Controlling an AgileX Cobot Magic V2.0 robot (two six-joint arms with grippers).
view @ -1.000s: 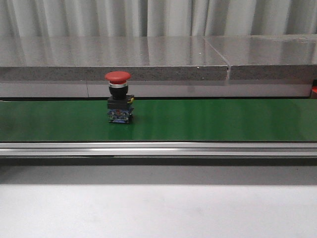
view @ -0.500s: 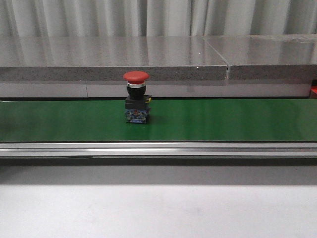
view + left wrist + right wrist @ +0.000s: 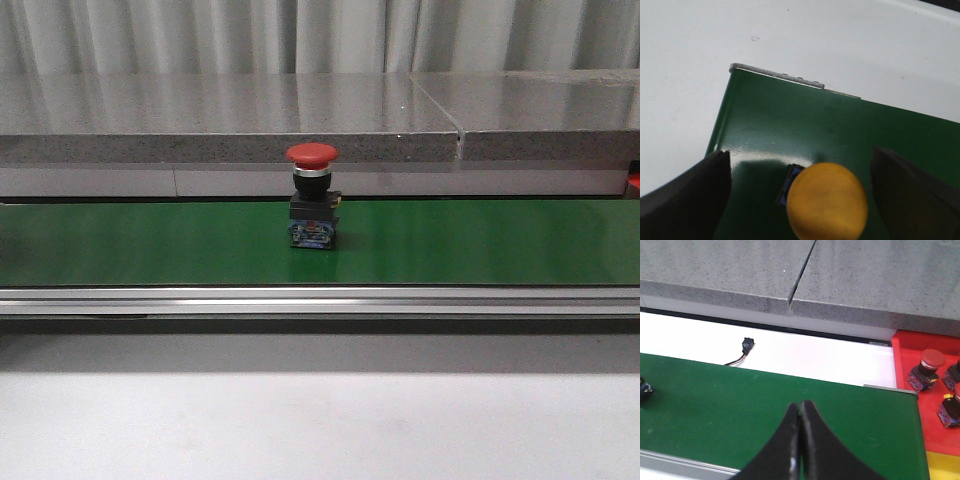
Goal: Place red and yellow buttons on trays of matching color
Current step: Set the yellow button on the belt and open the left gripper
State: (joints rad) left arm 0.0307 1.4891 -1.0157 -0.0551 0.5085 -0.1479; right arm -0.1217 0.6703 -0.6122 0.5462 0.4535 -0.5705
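At the left end of the green belt, the left gripper hung with its jaws spread wide, one dark pad on each side of a yellow button standing on the belt below it, touching neither so far as the wrist view showed. That button had a broad, domed yellow cap over a dark body with a blue base peeping out beside it.

Further along, near the middle of the belt in the front view, stood the red button: upright, with a red mushroom cap, a silver collar, a black housing and a blue contact block at the foot. It looked rigid, hard plastic and metal, light but top-heavy. The cap seemed smooth and rounded, likely to slip from the pads, so the squarer black housing below the collar was probably the safer place to take hold, squeezing across its flat sides.

On the right, the right gripper hovered over the belt with its jaws pressed together, holding nothing. Past the belt's right end lay the red tray, already carrying several red-capped buttons, with a strip of yellow tray just beside it.
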